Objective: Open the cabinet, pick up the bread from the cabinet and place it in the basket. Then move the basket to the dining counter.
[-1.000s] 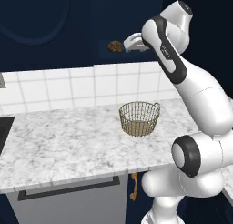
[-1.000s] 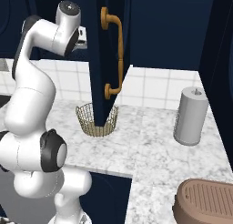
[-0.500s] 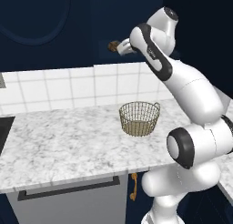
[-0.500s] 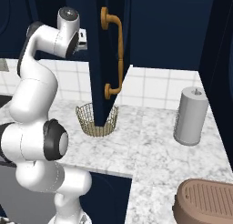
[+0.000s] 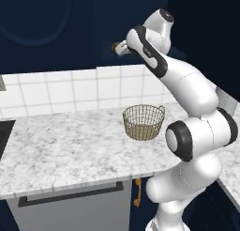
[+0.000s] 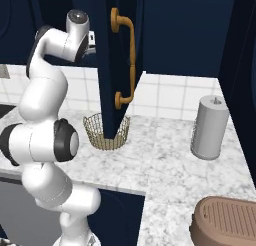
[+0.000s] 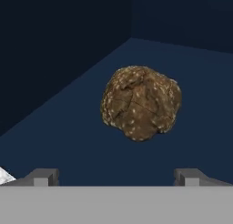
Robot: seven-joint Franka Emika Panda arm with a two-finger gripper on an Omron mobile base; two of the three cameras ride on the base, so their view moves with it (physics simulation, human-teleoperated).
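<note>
A white robot arm reaches up into an open dark navy cabinet (image 6: 112, 65). Its gripper (image 7: 116, 175) is spread wide, holding nothing, the two light grey fingertips far apart. Just ahead of the gripper, centred between the fingertips and not touching them, a round, lumpy brown loaf of bread (image 7: 141, 102) sits on the cabinet's dark shelf. Well below the gripper, a golden wire basket (image 5: 143, 122) stands on the marbled counter (image 5: 70, 150); it looks empty, though the mesh makes this hard to confirm.
</note>
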